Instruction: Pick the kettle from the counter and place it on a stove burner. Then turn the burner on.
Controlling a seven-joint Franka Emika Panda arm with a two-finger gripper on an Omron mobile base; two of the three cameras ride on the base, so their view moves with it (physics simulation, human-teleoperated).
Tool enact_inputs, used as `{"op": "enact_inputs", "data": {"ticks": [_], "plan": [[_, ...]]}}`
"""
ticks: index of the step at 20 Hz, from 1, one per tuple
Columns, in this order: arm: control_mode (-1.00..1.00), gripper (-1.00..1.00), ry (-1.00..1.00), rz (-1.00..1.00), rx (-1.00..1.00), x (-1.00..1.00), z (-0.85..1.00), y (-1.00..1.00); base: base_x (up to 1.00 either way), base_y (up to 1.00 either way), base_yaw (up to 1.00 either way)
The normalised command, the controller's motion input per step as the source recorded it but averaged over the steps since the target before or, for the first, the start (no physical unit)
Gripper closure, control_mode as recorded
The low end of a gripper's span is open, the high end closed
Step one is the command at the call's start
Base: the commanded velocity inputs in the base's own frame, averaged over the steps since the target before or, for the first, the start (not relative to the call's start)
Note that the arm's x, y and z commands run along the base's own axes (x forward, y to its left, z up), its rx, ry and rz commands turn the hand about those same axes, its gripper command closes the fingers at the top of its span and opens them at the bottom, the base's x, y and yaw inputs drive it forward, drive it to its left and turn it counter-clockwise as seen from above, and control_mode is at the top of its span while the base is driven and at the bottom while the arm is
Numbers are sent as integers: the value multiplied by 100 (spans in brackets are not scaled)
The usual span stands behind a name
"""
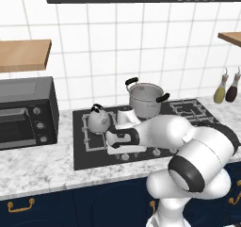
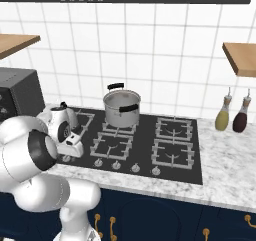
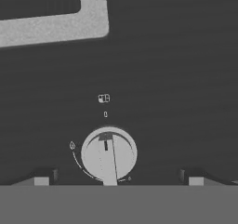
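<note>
The kettle [image 1: 98,121] is sitting on the burner [image 1: 95,132]; the jaws are hanging spread over a knob [image 3: 109,154], needing to pinch and twist it.

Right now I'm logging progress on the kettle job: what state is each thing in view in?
kettle: upright on the stove burner, off the counter.
pot: open, no lid, on a rear grate.
knob: under the claw, pointer towards the 0 mark.
claw: open, fingertips either side of the knob, not touching it.
toaster oven: door closed.
bottles: upright, capped.
</note>
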Motion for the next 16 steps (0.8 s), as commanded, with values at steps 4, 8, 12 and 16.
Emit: {"op": "enact_inputs", "data": {"ticks": [4,8,12,16], "plan": [[-100,-100,0,0,0,22,-24,0,0,0,0],[-100,100,0,0,0,8,-35,0,0,0,0],[-100,100,0,0,0,1,-34,0,0,0,0],[-100,100,0,0,0,0,-29,0,0,0,0]]}}
